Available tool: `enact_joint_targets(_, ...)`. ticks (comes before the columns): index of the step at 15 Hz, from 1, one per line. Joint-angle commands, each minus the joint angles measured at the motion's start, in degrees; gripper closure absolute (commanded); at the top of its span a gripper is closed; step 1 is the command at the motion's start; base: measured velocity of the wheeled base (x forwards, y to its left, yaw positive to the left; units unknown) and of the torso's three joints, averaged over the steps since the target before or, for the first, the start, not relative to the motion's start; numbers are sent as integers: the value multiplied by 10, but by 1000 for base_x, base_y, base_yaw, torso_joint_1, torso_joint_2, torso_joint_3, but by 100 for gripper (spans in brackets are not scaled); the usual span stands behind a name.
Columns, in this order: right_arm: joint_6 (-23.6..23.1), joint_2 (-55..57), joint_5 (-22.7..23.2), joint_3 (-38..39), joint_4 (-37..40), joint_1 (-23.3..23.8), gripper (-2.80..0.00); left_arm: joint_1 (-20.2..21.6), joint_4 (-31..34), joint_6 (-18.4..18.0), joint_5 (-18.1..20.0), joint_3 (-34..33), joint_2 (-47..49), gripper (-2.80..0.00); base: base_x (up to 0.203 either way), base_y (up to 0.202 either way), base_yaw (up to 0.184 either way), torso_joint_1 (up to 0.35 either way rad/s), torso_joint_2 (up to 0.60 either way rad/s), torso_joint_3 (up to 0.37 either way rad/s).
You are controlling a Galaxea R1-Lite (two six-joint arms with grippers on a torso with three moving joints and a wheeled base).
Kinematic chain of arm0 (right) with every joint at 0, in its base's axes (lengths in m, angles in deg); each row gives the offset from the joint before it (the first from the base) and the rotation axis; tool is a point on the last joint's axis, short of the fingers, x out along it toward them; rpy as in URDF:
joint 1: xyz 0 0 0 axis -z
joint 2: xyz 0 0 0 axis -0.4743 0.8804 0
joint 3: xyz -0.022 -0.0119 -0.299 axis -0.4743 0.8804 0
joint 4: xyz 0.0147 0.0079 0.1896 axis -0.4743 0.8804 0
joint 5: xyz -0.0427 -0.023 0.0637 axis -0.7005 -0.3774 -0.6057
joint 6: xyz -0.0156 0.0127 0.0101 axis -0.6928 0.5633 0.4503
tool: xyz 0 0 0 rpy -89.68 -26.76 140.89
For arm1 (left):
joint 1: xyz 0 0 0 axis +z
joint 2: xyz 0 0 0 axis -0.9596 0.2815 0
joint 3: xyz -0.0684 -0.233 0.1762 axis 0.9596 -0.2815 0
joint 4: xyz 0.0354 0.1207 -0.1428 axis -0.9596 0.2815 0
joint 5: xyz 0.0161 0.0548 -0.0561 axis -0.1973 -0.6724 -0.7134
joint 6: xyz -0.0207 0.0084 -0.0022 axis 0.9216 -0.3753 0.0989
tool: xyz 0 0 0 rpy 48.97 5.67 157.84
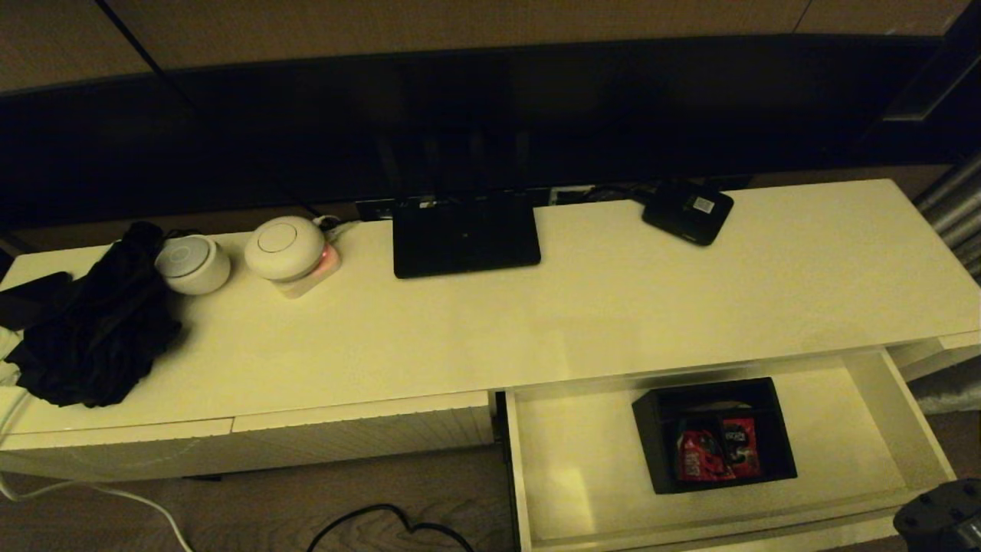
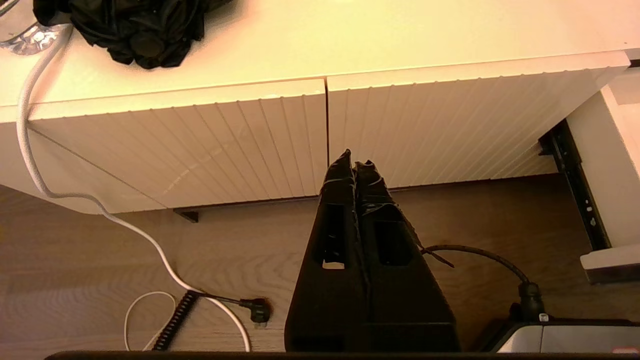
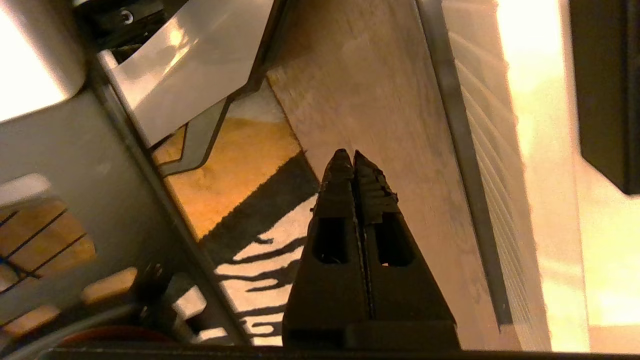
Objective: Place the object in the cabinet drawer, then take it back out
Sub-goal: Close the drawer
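The black box [image 1: 713, 433] with dividers and red packets sits inside the open cabinet drawer [image 1: 582, 460], toward its right half, with nothing touching it. Its dark corner [image 3: 605, 90] also shows in the right wrist view. My right gripper [image 3: 348, 156] is shut and empty, low over the wood floor just outside the drawer's ribbed front [image 3: 500, 210]. Part of that arm [image 1: 941, 512] shows by the drawer's front right corner. My left gripper [image 2: 354, 163] is shut and empty, hanging low before the two shorter ribbed drawer fronts [image 2: 250, 145], left of the open drawer's side [image 2: 620, 165].
On the cabinet top [image 1: 613, 307] lie a flat black router [image 1: 465, 234], a small black device with a white label [image 1: 688, 208], two white round devices [image 1: 285, 247] and a black cloth [image 1: 92, 330]. Cables [image 2: 150, 260] trail on the floor. The robot's base [image 3: 75, 150] stands behind the right gripper.
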Motion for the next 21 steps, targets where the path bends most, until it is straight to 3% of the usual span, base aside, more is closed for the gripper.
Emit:
enact_joint_targets(1, -1, 76, -2, 17, -85, 2, 0, 0, 0, 0, 0, -2, 0, 0, 0, 0, 0, 0, 0, 0)
enact_joint_targets(4, 1, 144, -6, 35, -226, 3, 0, 0, 0, 0, 0, -2, 0, 0, 0, 0, 0, 0, 0, 0)
enact_joint_targets(6, -2, 168, -15, 45, -275, 6, 0, 0, 0, 0, 0, -2, 0, 0, 0, 0, 0, 0, 0, 0)
enact_joint_targets(10, -6, 198, -21, 47, -331, 17, 0, 0, 0, 0, 0, -2, 0, 0, 0, 0, 0, 0, 0, 0)
enact_joint_targets(14, -6, 216, -72, 38, -402, 19, 0, 0, 0, 0, 0, -2, 0, 0, 0, 0, 0, 0, 0, 0)
enact_joint_targets(16, -8, 212, -77, 36, -440, 19, 0, 0, 0, 0, 0, -2, 0, 0, 0, 0, 0, 0, 0, 0)
enact_joint_targets(21, -51, 238, -89, 15, -486, 38, 0, 0, 0, 0, 0, -2, 0, 0, 0, 0, 0, 0, 0, 0)
